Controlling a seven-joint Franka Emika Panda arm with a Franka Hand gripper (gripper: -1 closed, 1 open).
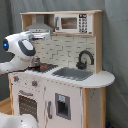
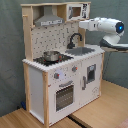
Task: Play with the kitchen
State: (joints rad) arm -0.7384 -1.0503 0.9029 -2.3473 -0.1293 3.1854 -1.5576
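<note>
Item: the kitchen (image 1: 65,75) (image 2: 65,65), a tall toy unit of white panels and light wood. In the second exterior view we find it standing on a wooden tabletop (image 2: 107,107), toward the tabletop's far edge, with a grey curtain (image 2: 10,50) behind it.

Fittings we record on it:
- a grey hood (image 1: 39,26) (image 2: 50,20) under the top shelf
- a small microwave (image 1: 74,23) (image 2: 77,11) beside the hood at the same height
- a white tiled back panel (image 1: 62,50) (image 2: 55,37)
- a black curved faucet (image 1: 84,59) (image 2: 75,40) at the rear of a grey sink (image 1: 74,74) (image 2: 82,51)
- a dark hob carrying a small metal pot (image 1: 36,62) (image 2: 50,55)
- knobs (image 1: 34,83) (image 2: 56,76) on the front panel above an oven door (image 1: 27,105) (image 2: 64,95) with a handle

Item: the robot arm (image 1: 19,50) (image 2: 107,27), white with a blue-lit joint. In the first exterior view it enters from the first exterior view's left and its forward end is out in front of the unit, only overlapping the hood in the view. In the second exterior view it enters from the second exterior view's right, level with the shelf below the microwave, above the sink.

Item: the claw (image 1: 40,35) (image 2: 82,25), at the tip of the arm. It is released; we cannot tell whether it touches the unit.
</note>
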